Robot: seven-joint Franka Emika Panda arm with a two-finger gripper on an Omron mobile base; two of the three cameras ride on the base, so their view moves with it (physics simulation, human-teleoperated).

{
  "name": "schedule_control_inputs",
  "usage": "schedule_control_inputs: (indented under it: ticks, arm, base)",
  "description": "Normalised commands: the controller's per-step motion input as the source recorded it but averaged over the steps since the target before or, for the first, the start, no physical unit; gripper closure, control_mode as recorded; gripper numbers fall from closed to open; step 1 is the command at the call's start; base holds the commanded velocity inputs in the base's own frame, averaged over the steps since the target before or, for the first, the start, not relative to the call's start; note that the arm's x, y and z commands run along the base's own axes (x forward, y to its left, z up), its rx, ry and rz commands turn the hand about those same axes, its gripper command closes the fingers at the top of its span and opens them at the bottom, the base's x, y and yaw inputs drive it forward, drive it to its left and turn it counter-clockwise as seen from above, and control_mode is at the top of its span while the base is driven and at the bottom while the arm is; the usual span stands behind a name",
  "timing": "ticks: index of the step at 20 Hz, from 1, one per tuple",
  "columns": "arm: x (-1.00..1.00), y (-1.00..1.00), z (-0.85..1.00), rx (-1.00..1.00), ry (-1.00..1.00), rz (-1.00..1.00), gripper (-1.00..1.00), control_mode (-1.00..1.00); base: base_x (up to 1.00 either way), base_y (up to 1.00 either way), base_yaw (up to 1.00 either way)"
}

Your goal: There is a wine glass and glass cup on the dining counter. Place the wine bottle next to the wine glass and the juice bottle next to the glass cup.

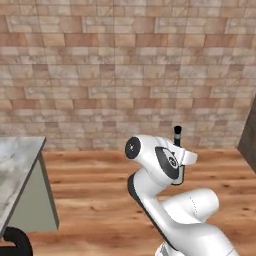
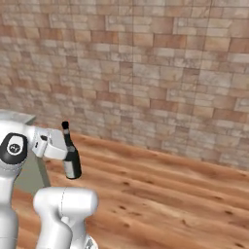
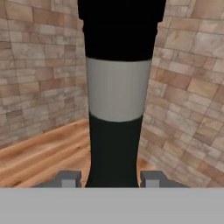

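While the arm carries the wine bottle [image 2: 71, 160] through the air, the step in hand looks like the transport of the first bottle toward the dining counter [image 1: 15, 165], whose marble top and plain end panel sit at the left edge of the left base view. The bottle hangs upright above the wooden floor [image 2: 160, 194], well apart from the counter, with the brick wall [image 1: 125, 65] behind it.

In the hand view the gripper [image 3: 111, 178] has its two fingers pressed against the dark neck of the bottle, one on each side, below the pale label, so it is clamped on the bottle.

The next move, as I judge it, calls for bringing the base and arm round to the counter top, finding the wine glass there, and lowering the bottle upright beside it without knocking it. The glass is clear and faint, so it may be hard to place against.

A black stool [image 1: 17, 242] stands at the foot of the counter end and could crowd the approach. The counter's corner is the other thing to clear with the bottle's base.
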Motion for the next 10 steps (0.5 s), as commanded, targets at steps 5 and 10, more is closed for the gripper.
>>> schedule_control_inputs:
  ticks: [5,10]
  arm:
    - [0.0,0.0,0.0,0.0,0.0,0.0,1.0,1.0]
    - [0.0,0.0,0.0,0.0,0.0,0.0,1.0,1.0]
  base:
    - [0.75,-0.26,0.14]
    - [0.74,-0.25,0.16]
